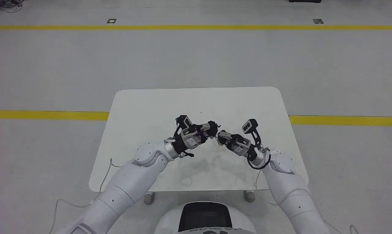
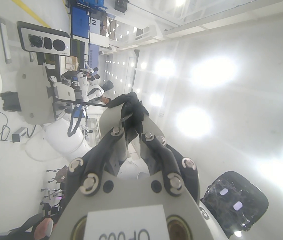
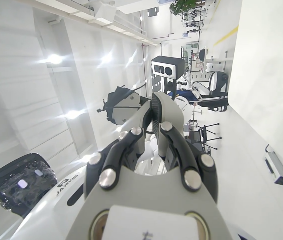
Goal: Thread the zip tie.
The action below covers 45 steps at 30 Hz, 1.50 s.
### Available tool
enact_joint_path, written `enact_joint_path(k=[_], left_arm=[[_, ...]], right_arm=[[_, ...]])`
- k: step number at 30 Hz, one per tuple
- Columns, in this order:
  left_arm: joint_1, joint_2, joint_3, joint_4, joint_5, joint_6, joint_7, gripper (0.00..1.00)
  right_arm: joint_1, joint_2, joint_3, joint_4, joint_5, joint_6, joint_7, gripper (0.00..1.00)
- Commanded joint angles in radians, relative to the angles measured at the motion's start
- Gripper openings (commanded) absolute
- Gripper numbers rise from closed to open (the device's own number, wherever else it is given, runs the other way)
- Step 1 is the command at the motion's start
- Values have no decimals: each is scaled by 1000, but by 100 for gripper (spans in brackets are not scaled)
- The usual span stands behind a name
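The left gripper (image 2: 131, 103) has its jaws drawn together on the zip tie (image 2: 126, 119), a thin black plastic strip that curves between the pale finger shells just below their dark pads. The right gripper (image 3: 153, 101) also has its jaws closed, its black ribbed pads (image 3: 155, 116) pressed face to face; whether any of the strip lies between them cannot be told.

From the top view the left gripper (image 1: 212, 130) and the right gripper (image 1: 222, 136) meet tip to tip, raised above the middle of the tabletop (image 1: 153, 111), a smooth white slab with rounded corners. The tie is held there between the two tips, off the surface.

Each gripper has smooth, pale curved finger shells, black linkage bars pinned with round silver rivets, and a flat grey base plate.
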Motion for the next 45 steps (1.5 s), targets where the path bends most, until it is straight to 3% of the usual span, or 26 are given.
enact_joint_path(k=[1,35,45], left_arm=[[0,0,0,0,0,0,0,0],[0,0,0,0,0,0,0,0],[0,0,0,0,0,0,0,0]], right_arm=[[-2,0,1,-4,-13,0,-5,0],[-21,-2,14,-33,-130,0,-57,0],[-43,8,79,-31,-77,0,-32,0]])
